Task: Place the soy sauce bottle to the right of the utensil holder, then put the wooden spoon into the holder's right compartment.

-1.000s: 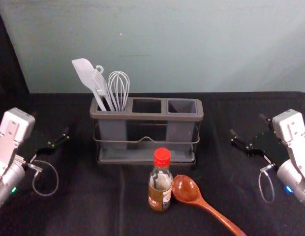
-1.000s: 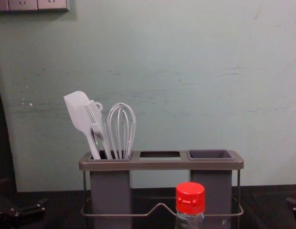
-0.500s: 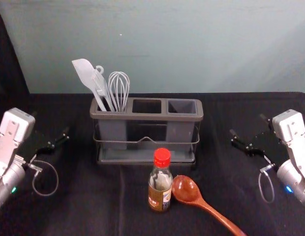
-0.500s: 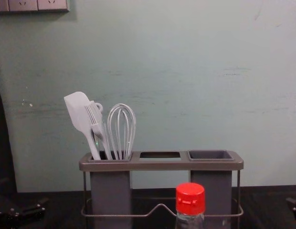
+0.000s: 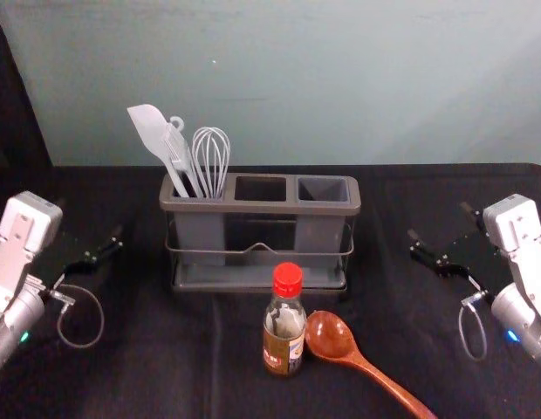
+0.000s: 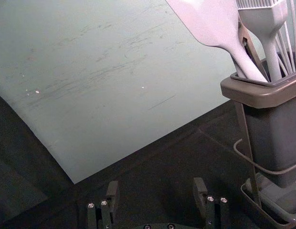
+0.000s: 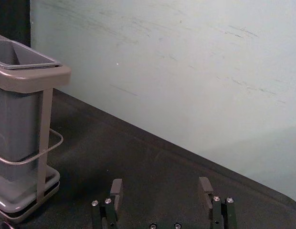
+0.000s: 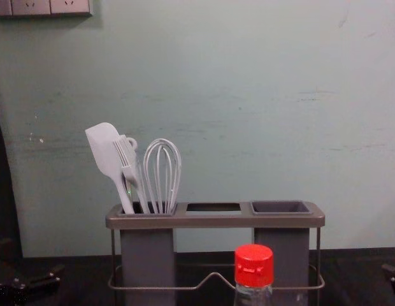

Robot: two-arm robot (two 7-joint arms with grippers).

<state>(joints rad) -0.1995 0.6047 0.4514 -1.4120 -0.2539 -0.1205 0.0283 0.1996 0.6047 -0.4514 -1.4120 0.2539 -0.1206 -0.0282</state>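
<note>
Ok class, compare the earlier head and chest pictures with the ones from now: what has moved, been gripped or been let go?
Nothing has visibly changed. The soy sauce bottle still stands in front of the utensil holder, the wooden spoon still lies to its right, and the left gripper and right gripper remain out at either side, holding nothing.

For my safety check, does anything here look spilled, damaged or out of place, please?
The middle slot of the utensil holder looks odd: it lacks a cup, so the wall shows beneath. I see nothing spilled.
</note>
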